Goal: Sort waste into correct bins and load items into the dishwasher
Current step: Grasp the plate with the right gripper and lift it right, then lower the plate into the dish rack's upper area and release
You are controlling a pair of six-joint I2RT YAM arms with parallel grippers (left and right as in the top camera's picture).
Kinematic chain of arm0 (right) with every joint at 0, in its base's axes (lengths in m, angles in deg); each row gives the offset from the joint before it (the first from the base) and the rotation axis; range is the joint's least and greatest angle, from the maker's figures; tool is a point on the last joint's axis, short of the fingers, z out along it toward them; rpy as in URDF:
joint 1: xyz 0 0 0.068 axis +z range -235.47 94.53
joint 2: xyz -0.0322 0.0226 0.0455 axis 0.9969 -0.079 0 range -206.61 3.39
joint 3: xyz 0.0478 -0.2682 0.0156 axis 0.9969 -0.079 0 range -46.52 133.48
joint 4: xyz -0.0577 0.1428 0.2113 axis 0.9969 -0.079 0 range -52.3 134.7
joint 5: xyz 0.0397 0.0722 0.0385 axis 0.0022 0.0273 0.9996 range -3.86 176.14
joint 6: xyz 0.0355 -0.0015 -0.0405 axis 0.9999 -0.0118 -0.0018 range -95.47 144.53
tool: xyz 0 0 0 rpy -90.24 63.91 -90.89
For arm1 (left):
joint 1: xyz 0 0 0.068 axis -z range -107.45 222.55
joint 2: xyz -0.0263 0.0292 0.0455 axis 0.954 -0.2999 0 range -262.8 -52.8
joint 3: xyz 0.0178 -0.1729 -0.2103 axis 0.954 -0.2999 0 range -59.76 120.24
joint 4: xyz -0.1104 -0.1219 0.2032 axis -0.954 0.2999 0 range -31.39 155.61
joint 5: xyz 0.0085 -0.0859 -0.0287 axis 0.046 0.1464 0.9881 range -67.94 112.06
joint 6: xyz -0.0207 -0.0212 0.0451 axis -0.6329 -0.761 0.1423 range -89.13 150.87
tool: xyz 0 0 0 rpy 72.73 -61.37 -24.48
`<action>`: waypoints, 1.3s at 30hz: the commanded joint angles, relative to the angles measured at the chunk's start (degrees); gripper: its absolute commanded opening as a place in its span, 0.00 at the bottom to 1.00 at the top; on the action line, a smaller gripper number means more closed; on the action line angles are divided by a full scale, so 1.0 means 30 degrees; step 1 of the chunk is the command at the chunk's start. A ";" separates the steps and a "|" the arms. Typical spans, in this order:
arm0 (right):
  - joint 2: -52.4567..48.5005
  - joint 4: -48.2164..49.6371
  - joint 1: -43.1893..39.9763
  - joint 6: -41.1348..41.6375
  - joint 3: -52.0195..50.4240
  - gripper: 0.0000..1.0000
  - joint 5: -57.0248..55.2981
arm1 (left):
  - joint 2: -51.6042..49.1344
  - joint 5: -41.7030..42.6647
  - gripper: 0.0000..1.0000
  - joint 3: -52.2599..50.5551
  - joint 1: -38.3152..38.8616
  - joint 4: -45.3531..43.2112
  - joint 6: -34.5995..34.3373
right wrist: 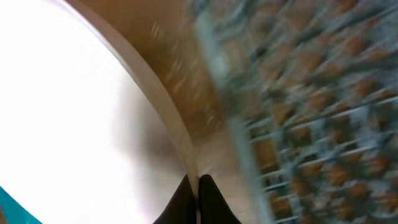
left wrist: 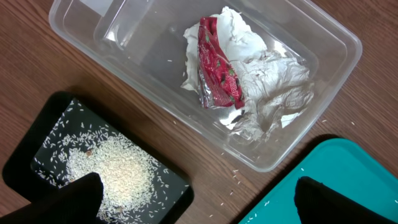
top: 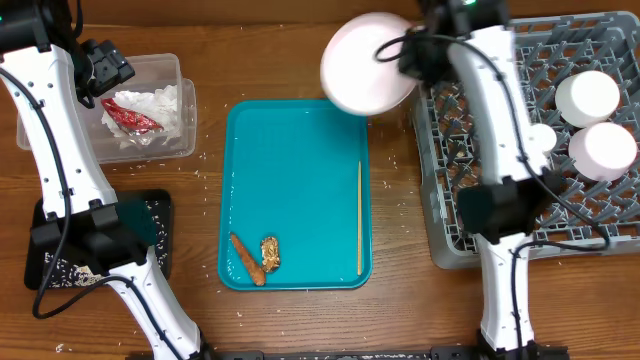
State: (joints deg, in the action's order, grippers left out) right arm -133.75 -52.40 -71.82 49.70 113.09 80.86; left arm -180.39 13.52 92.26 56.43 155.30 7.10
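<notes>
Inside clear tub (left wrist: 140,59): napkin (left wrist: 277,87), red wrapper (left wrist: 217,78)

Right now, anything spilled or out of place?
Yes: loose rice grains lie on the bare table beside the tub and black tray, outside either bin. The carrot stick and brown chunk sit unsorted on the teal tray. Nothing looks damaged.

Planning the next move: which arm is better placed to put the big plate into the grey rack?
Right: the right hand grips the plate beside the rack; the left hand is open by the tub.
</notes>
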 commanded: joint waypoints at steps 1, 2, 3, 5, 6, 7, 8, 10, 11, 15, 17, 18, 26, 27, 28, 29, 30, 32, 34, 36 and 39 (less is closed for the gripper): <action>0.1552 0.0022 -0.1209 -0.0452 0.1093 0.04 -0.4925 | 0.0189 0.0168 1.00 0.0080 0.0022 0.0036 0.0160; 0.1574 0.0022 -0.1523 -0.0452 0.1093 0.04 -0.6178 | 0.0189 0.0160 1.00 0.0080 0.0022 0.0036 0.0160; 0.1566 0.0022 -0.1865 -0.0459 0.1078 0.04 -0.7613 | 0.0189 0.0168 1.00 0.0080 0.0022 0.0036 0.0160; 0.1566 0.0022 -0.2353 -0.0372 0.0969 0.04 -0.9216 | 0.0189 0.0168 1.00 0.0080 0.0022 0.0036 0.0160; 0.1566 0.0051 -0.2616 -0.0350 0.0911 0.04 -0.9887 | 0.0189 0.0168 1.00 0.0080 0.0022 0.0036 0.0160; 0.1559 0.0058 -0.2863 -0.0175 0.0911 0.04 -1.0630 | 0.0189 0.0168 1.00 0.0080 0.0022 0.0036 0.0160; 0.1530 0.0138 -0.3096 0.0248 0.0911 0.04 -1.1409 | 0.0189 0.0168 1.00 0.0080 0.0022 0.0036 0.0160; 0.1508 0.0474 -0.3490 0.0546 0.0911 0.04 -1.2502 | 0.0189 0.0168 1.00 0.0080 0.0022 0.0036 0.0160; 0.1494 0.0772 -0.3774 0.0539 0.0911 0.04 -1.2947 | 0.0189 0.0160 1.00 0.0080 0.0022 0.0036 0.0160; 0.1450 0.1202 -0.4342 0.0539 0.0882 0.04 -1.2947 | 0.0189 0.0168 1.00 0.0080 0.0022 0.0036 0.0160; 0.1450 0.1574 -0.4466 0.0532 0.0590 0.04 -1.2947 | 0.0189 0.0168 1.00 0.0080 0.0022 0.0036 0.0160; 0.1450 0.1763 -0.4473 0.0525 0.0452 0.04 -1.2954 | 0.0189 0.0168 1.00 0.0080 0.0022 0.0036 0.0160; 0.1450 0.5319 -0.4466 -0.0576 -0.3694 0.04 -1.2961 | 0.0189 0.0160 1.00 0.0080 0.0022 0.0036 0.0160; 0.1450 0.5544 -0.4466 -0.0612 -0.4146 0.04 -1.2954 | 0.0189 0.0168 1.00 0.0080 0.0022 0.0036 0.0160; 0.1450 0.5770 -0.4459 -0.0619 -0.4641 0.04 -1.2961 | 0.0189 0.0160 1.00 0.0080 0.0022 0.0036 0.0160; 0.1450 0.5894 -0.4452 -0.0612 -0.4969 0.04 -1.3034 | 0.0189 0.0168 1.00 0.0080 0.0022 0.0036 0.0160; 0.1450 0.6062 -0.4452 -0.0612 -0.5319 0.04 -1.3194 | 0.0189 0.0168 1.00 0.0080 0.0022 0.0036 0.0160; 0.1450 0.6375 -0.4452 -0.0627 -0.5829 0.04 -1.3529 | 0.0189 0.0168 1.00 0.0080 0.0022 0.0036 0.0160; 0.1450 0.6426 -0.4452 -0.0896 -0.5989 0.04 -1.3595 | 0.0189 0.0168 1.00 0.0080 0.0022 0.0036 0.0160; 0.1450 0.6419 -0.4444 -0.0896 -0.5989 0.04 -1.3588 | 0.0189 0.0168 1.00 0.0080 0.0022 0.0036 0.0160; 0.1450 0.6288 -0.4430 -0.0896 -0.5989 0.04 -1.3500 | 0.0189 0.0168 1.00 0.0080 0.0022 0.0036 0.0160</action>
State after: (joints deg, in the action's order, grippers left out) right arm -130.10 -33.73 -85.33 47.21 95.19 41.89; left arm -180.39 13.52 92.26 56.43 155.27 7.10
